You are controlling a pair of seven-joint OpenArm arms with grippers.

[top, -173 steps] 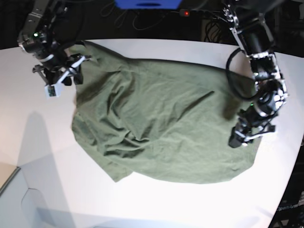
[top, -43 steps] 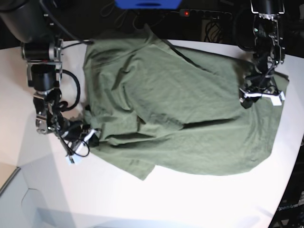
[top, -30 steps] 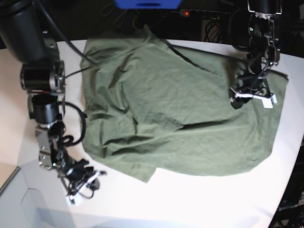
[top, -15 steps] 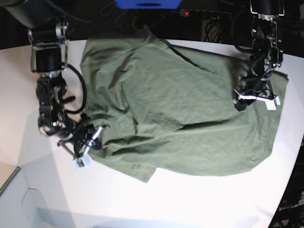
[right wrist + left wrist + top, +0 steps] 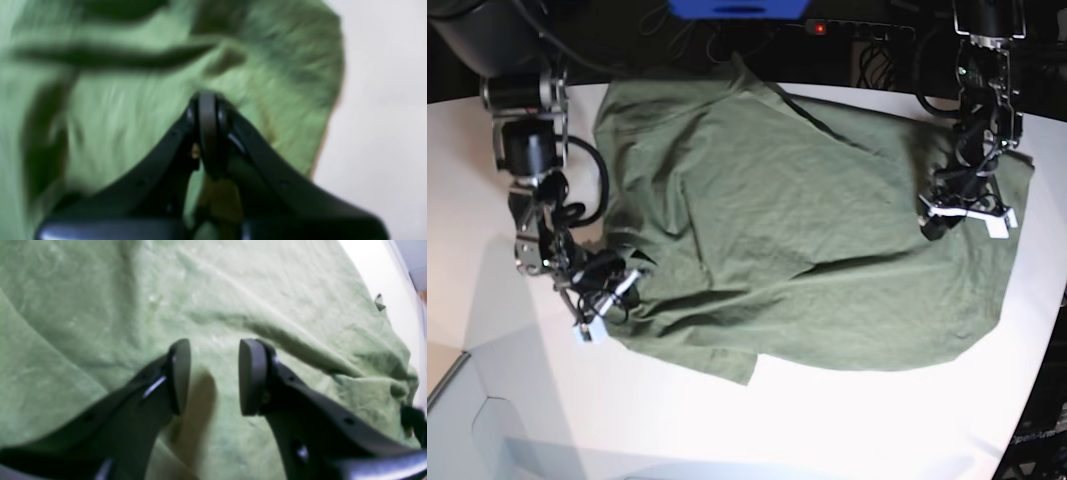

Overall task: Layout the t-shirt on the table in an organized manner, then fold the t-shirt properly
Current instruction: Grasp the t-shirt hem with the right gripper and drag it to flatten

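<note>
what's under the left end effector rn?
Only t-shirt shows beneath the open left end effector, plus its shadow on the cloth. The table below is covered there, so hidden folds can't be told.

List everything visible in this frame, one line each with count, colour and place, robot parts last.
t-shirt: one, olive-green, spread wrinkled across the middle of the table, with a flap doubled over at its near edge.
table: one, white, under the shirt, bare along the near side and the left.
blue object: one, at the far edge, cut off by the frame.
cables: several, dark, behind the table; a small red light sits among them.
right gripper: one, black, at the shirt's edge on the base view's left, jaws pressed together; blur hides whether cloth is pinched.
left gripper: one, black, over the shirt on the base view's right, jaws apart with nothing between them.
</note>
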